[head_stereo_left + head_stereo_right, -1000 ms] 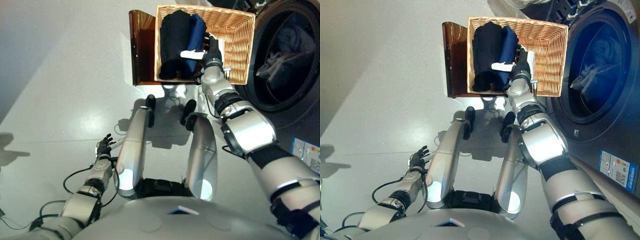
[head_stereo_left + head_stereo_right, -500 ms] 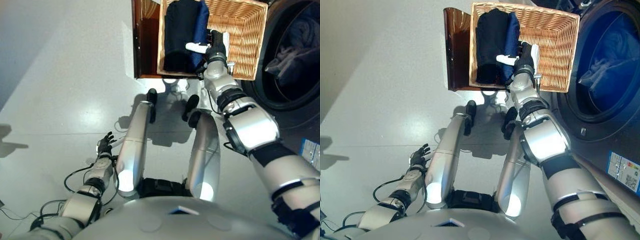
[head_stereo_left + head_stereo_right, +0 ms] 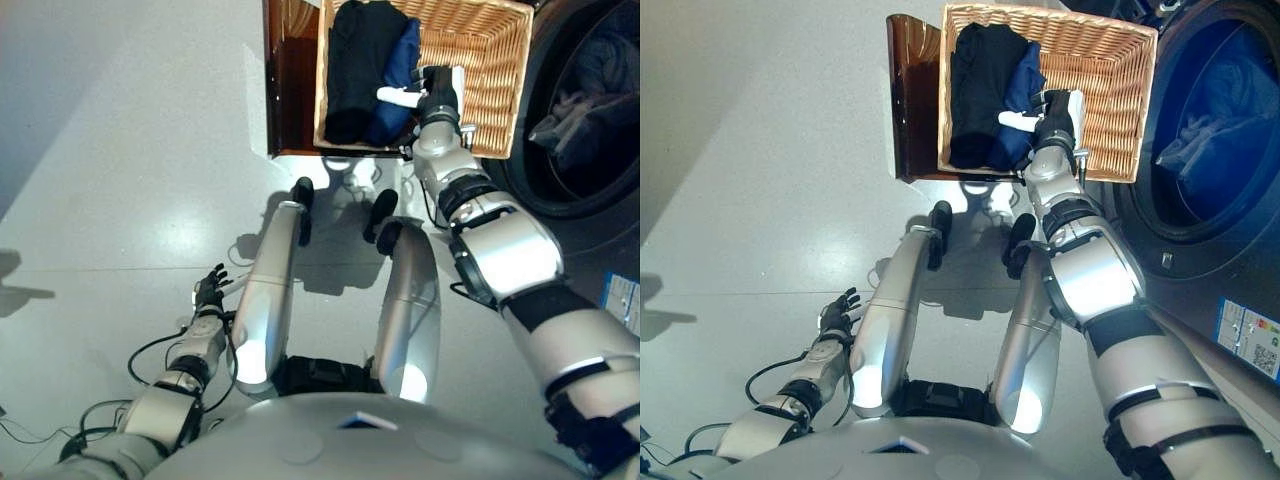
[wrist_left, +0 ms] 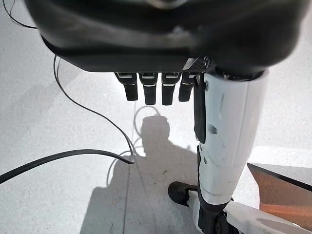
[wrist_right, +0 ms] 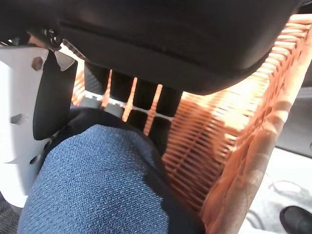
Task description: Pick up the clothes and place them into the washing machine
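A: Where are the clothes being kept, relative to the wicker basket [image 3: 1110, 90]?

B: They are lying inside it, against the wall farthest from the washing machine [image 3: 1210, 150]. A black garment [image 3: 975, 90] is bunched along that wall, and a blue garment [image 3: 1023, 95] is tucked against it on the side nearer the basket's middle. More laundry [image 3: 1215, 120] is being seen through the open round door of the machine, which is standing just beside the basket.

A: What is the right hand [image 3: 1055, 115] doing?

B: It is being held inside the basket, right at the blue garment. In the right wrist view the blue cloth [image 5: 97, 185] is lying between the white-covered thumb [image 5: 24, 122] and the dark fingers [image 5: 141, 105], with the woven wall just past them. The thumb and fingers are set on either side of the fold, so the hand is being read as closed on the blue garment.

A: And the basket itself?

B: It is being carried on a brown stand [image 3: 910, 110], whose dark panel is showing beside the basket on the side away from the machine.

A: The left hand [image 3: 208, 293]?

B: It is hanging low over the grey floor [image 3: 120, 180], well apart from the basket, fingers [image 4: 146, 90] relaxed and apart, with nothing being held.
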You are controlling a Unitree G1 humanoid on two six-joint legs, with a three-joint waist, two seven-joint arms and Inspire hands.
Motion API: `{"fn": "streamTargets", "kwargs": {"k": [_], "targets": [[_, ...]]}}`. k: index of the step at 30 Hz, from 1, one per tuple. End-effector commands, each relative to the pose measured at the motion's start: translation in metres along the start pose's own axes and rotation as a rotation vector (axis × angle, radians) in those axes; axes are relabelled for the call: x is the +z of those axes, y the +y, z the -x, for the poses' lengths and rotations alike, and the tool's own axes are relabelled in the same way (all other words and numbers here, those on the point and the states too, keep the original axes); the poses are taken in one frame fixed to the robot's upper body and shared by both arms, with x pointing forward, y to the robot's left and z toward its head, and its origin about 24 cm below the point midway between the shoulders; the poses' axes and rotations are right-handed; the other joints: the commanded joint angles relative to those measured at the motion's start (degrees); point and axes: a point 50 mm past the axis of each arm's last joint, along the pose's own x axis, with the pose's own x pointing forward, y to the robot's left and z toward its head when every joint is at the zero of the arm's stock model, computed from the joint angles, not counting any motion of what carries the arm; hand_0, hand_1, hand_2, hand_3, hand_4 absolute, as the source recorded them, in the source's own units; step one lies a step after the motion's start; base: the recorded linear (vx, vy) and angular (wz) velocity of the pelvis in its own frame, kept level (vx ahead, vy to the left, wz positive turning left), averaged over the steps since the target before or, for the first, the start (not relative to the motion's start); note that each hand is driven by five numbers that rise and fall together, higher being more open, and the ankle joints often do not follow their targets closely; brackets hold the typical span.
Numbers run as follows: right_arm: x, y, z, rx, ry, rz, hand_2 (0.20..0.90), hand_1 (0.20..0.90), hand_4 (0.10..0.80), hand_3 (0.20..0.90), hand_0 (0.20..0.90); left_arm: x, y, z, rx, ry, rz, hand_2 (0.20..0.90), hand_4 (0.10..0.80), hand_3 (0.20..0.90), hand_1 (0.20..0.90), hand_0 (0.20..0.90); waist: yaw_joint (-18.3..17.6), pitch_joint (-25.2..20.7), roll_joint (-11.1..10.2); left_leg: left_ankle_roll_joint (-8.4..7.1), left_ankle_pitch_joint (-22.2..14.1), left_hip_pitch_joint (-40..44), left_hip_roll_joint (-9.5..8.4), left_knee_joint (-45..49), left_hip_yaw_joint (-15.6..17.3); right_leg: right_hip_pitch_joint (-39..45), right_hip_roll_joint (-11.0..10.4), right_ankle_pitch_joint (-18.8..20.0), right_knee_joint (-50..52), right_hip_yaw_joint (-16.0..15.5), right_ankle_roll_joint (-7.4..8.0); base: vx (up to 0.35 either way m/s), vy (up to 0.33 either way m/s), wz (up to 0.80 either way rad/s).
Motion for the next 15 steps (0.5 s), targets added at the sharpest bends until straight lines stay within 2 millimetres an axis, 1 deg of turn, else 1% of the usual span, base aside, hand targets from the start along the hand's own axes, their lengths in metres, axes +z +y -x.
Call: {"fn": "streamTargets", "kwargs": {"k": [1,10,15], "targets": [[0.05,0.001,-0.001,0.008,-0.164,-0.059,0.2,0.2,0.3,0.2,0.2,-0.033,0.027,0.009,0.072,0.083,-0.053,0.9,0.8,0.9,0.9,0.9,0.5,-0.8,1.3,-1.5,-2.7,0.3,-1.17,0.6,0.4,2.7,-0.6,-3.1,0.2,2.3,0.12,0.0,0.0,0.0],[0.044,-0.001,-0.001,0.004,-0.153,-0.109,0.2,0.2,0.3,0.2,0.2,-0.033,0.031,0.008,0.088,0.088,-0.049,0.9,0.8,0.9,0.9,0.9,0.0,-0.8,0.7,-1.39,-2.2,2.3,-1.11,-1.6,0.7,4.5,-0.5,-2.3,-1.8,2.4,0.38,0.0,0.0,0.0],[0.036,-0.007,-0.002,-0.002,-0.146,-0.161,0.2,0.2,0.3,0.2,0.2,-0.034,0.034,0.008,0.099,0.095,-0.042,0.9,0.8,0.9,0.9,0.9,-0.4,-0.8,0.1,-1.42,-1.2,5.1,-1.1,-4.9,1.0,6.9,-0.5,-1.1,-4.5,2.5,0.7,0.016,-0.002,-0.02]]}}
